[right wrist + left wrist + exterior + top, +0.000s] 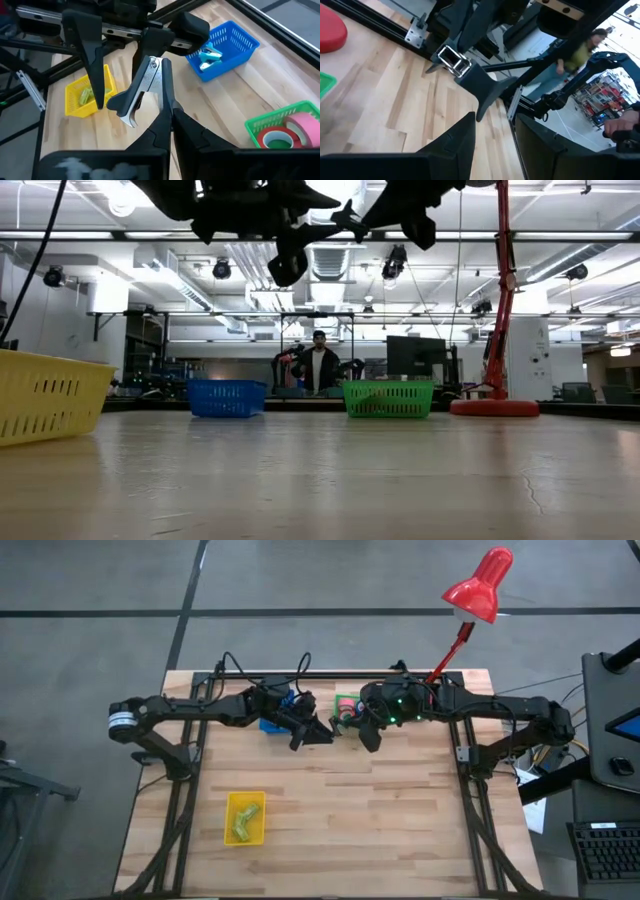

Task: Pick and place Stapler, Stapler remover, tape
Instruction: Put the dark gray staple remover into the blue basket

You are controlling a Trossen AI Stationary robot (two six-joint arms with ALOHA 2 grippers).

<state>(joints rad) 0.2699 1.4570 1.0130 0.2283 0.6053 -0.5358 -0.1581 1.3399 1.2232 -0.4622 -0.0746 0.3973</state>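
Note:
My right gripper (368, 735) (170, 112) is shut on a staple remover (145, 85) with metal claws and black handles, held high above the table's middle. My left gripper (310, 732) (495, 127) is open and faces it from the table's left. In the right wrist view its two fingers (90, 55) stand on either side of the remover's far end; I cannot tell whether they touch it. A red tape roll (277, 137) and a pink one (300, 125) lie in the green bin (260, 125). My right gripper pinches the staple remover between its two fingers by one black handle (166, 97), coming from the table's right. The metal claws (451, 57) and the other black handle (120, 102) stick out beyond the fingertips toward the left gripper. The remover is lifted clear of the table.
The blue bin (235, 47) with pale blue items sits at the far edge under the left arm. The green bin (347, 707) is beside it. A yellow bin (245, 817) with green items stands near left. A red lamp (480, 585) stands far right. A person (320, 365) is beyond the table.

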